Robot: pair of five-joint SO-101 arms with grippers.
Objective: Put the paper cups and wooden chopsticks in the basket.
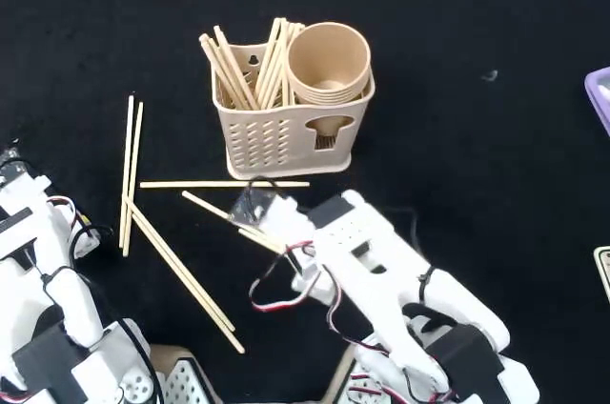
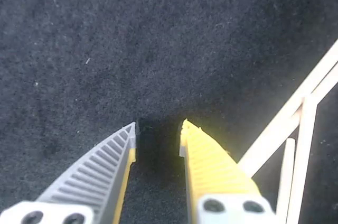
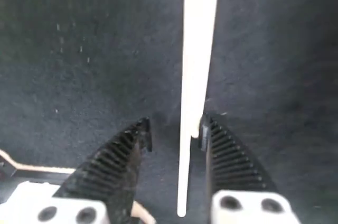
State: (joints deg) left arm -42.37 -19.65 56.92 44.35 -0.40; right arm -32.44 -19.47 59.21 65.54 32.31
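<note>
A beige slotted basket [image 1: 286,137] stands at the table's middle back, holding a stack of paper cups [image 1: 329,63] and a bunch of wooden chopsticks [image 1: 238,66]. Loose chopsticks lie on the black cloth: two side by side at the left [image 1: 129,171], one flat in front of the basket [image 1: 224,184], a long slanted pair [image 1: 181,271] and a second slanted pair [image 1: 214,209]. My right gripper [image 1: 250,206] [image 3: 174,131] is low over that second pair [image 3: 199,49], open, with the two sticks between its fingers and one of them against a finger. My left gripper [image 2: 158,129] is open over bare cloth, chopsticks [image 2: 296,123] beside it.
A purple object [image 1: 600,99] pokes in at the right edge, and a pale flat thing [image 1: 603,271] lies below it. My left arm [image 1: 38,271] occupies the front left corner. Beige perforated pieces [image 1: 176,375] sit at the front edge between the arms.
</note>
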